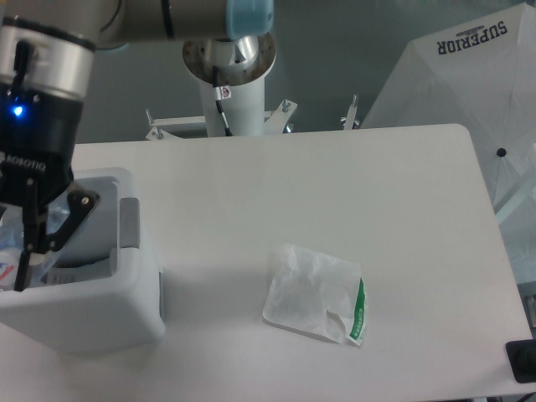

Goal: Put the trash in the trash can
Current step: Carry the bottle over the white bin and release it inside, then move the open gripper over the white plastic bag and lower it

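Legible text, two items. First: "SUPERIOR" in dark capital letters, printed on the large white fabric (pixel 469 84) at upper right, the word running slanted upward toward the right. Second: "ROBOTIQ" in small light capitals on the dark body of the gripper (pixel 21 268) at far left, just below a lit blue indicator; the first letter is close to the frame edge. The bottle (pixel 8 251) at the left edge shows a bluish and red label, too blurred and cropped to read. No numbers or signs readable elsewhere.
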Controlling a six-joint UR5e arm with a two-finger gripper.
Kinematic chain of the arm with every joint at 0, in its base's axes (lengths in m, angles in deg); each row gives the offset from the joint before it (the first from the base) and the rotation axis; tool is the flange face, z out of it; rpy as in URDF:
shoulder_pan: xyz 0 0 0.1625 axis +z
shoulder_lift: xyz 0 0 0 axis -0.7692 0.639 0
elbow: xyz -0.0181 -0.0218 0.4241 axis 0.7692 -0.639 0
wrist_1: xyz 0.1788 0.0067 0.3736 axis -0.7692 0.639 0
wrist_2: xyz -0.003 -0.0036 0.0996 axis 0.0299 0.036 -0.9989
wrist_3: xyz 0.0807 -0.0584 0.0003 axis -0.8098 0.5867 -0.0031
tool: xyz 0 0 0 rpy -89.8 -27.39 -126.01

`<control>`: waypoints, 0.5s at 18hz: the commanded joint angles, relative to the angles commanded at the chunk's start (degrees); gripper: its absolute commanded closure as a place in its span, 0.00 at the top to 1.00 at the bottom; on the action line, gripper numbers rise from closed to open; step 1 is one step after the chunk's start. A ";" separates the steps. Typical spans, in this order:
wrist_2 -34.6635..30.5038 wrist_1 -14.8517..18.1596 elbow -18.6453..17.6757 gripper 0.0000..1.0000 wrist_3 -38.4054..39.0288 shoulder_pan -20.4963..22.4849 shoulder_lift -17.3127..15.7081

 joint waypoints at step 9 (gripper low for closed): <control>0.09 0.09 -7.29 1.00 -0.79 1.57 -2.28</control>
